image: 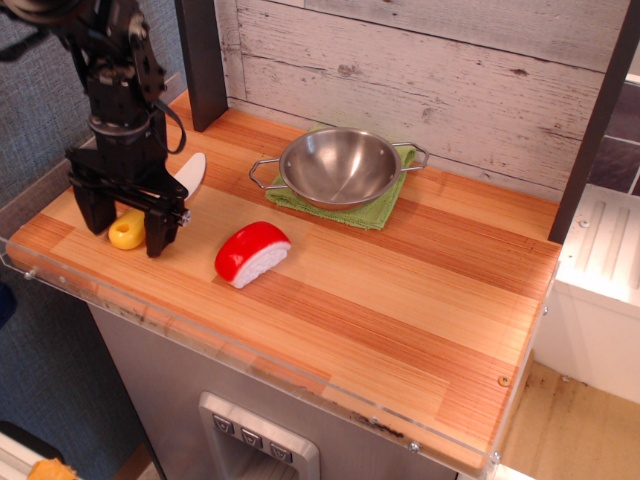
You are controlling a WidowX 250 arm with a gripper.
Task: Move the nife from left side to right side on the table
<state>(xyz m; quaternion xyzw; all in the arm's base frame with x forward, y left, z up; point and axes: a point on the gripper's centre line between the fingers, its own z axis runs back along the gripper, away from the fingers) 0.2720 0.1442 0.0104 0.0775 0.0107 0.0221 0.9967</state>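
Note:
The nife lies at the left end of the table (pixel 400 300). Its yellow handle (pixel 126 231) shows between the gripper's fingers and its pale blade (pixel 190 172) sticks out behind them. My black gripper (pixel 126 228) points straight down over the handle, open, with one finger on each side of it and the tips close to the wood. The arm hides the middle of the nife.
A red-and-white sushi-like toy (pixel 251 253) lies just right of the gripper. A steel bowl (pixel 340 166) sits on a green cloth (pixel 375 208) at the back. A dark post (pixel 203 60) stands at the back left. Clear edging rims the front.

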